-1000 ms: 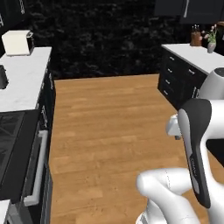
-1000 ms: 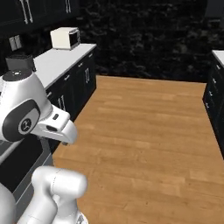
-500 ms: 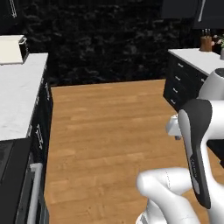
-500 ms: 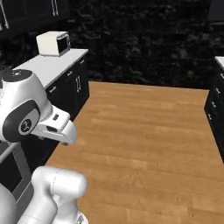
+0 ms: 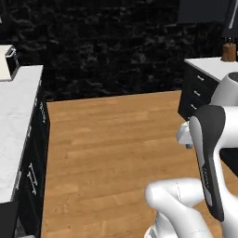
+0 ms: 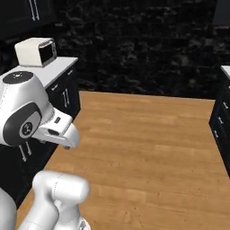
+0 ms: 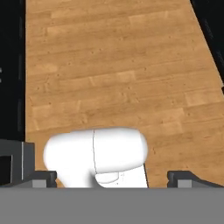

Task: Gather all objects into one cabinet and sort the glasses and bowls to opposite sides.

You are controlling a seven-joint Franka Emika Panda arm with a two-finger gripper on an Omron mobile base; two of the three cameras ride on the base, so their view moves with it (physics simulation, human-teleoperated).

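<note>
floor: light wooden plank floor [image 5: 111, 148] | far wall: black rough stone wall [image 6: 134, 45] | sides: black drawer units under white worktops [image 5: 18, 121]

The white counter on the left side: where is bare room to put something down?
The left white counter is bare along its front stretch, bordered by black drawers below. Its far end is taken by the white microwave. The wooden floor between the counters is open.

Flat even rendered light, dim black walls — soft, slightly blurry (no glare)
</note>
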